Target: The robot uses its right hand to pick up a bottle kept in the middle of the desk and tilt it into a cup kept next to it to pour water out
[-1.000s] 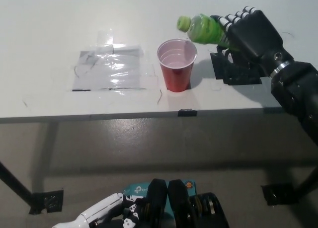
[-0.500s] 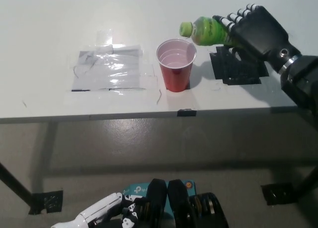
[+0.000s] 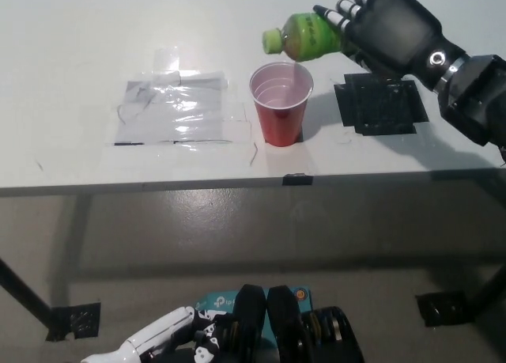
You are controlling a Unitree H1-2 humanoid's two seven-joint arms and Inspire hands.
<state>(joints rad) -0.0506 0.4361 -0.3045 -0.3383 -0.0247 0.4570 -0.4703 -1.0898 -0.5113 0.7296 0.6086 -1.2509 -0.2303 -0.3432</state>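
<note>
Head view shows the right robot hand (image 3: 391,31) closed around the body of a green bottle (image 3: 304,37), held in the air above the far side of the white surface (image 3: 71,54). The fingers (image 3: 345,7) wrap over the top of the bottle near its base end, and the black forearm comes in from the right edge of the picture, going up and to the left toward the hand. The bottle lies almost on its side, with its green cap (image 3: 273,39) pointing to the left and a little downward. The cap is above and slightly behind the far rim of the red cup (image 3: 281,102), which stands upright on the surface near the front edge.

I judge that the pouring step is in hand: the bottle is lifted, carried to the cup and tilted. No water is seen coming out, and I cannot tell if the cap is on or off. The next move, as I judge it, calls for bringing the mouth a little more over the middle of the cup and tilting further, without knocking the light cup.

To the right of the cup is a black mat (image 3: 379,103), bare now. To the left are sheets of clear tape (image 3: 175,108).

The white left robot hand (image 3: 162,339) rests low at the bottom left, below the surface, holding nothing; its fingers look loosely curled.
</note>
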